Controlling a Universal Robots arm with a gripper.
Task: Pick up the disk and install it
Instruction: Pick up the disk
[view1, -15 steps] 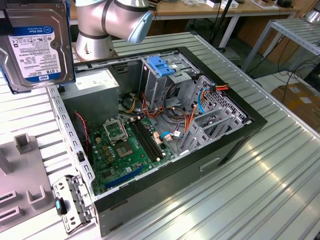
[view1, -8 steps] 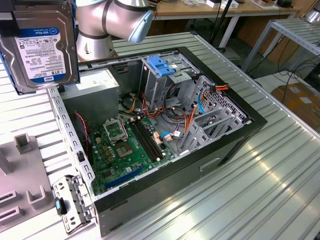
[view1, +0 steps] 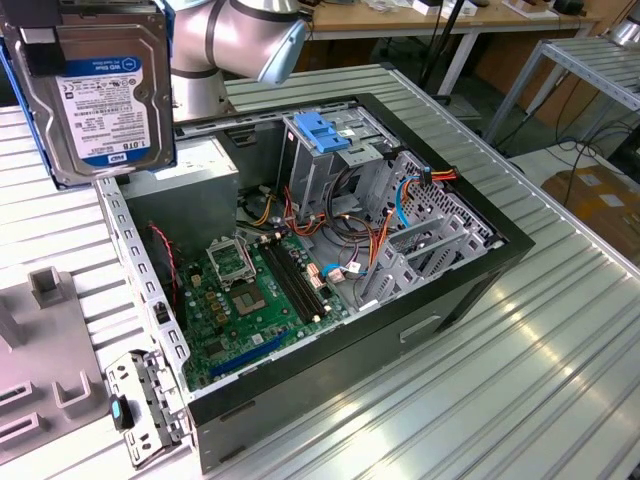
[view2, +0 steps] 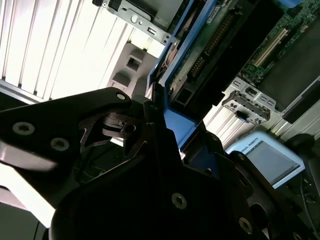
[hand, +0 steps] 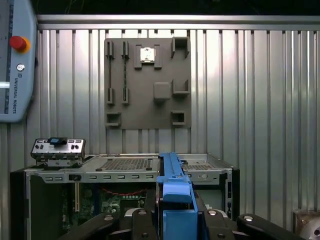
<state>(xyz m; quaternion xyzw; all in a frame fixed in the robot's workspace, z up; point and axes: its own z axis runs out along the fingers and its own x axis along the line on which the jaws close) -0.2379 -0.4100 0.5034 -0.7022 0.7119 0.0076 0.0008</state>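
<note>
The disk (view1: 100, 90), a silver-grey hard drive with a white label, a blue band and blue carrier rails, hangs upright in the air at the exterior view's upper left. It is partly in front of the open computer case (view1: 470, 290). My gripper (view1: 70, 25) is shut on its top end. In the second wrist view the black fingers (view2: 150, 125) clamp the blue rail, and the disk's (view2: 210, 50) circuit-board side shows past them. In the first wrist view the disk's (hand: 172, 180) blue edge stands between the gripper's (hand: 175, 222) jaws, above the case (hand: 60, 176).
Inside the case a metal drive cage with a blue latch (view1: 322, 130) stands behind the motherboard (view1: 260, 290), with loose cables beside it. A grey fixture plate (view1: 40, 340) and a metal bracket (view1: 140, 400) lie at the exterior view's left. A teach pendant (hand: 15, 60) rests on the ribbed table.
</note>
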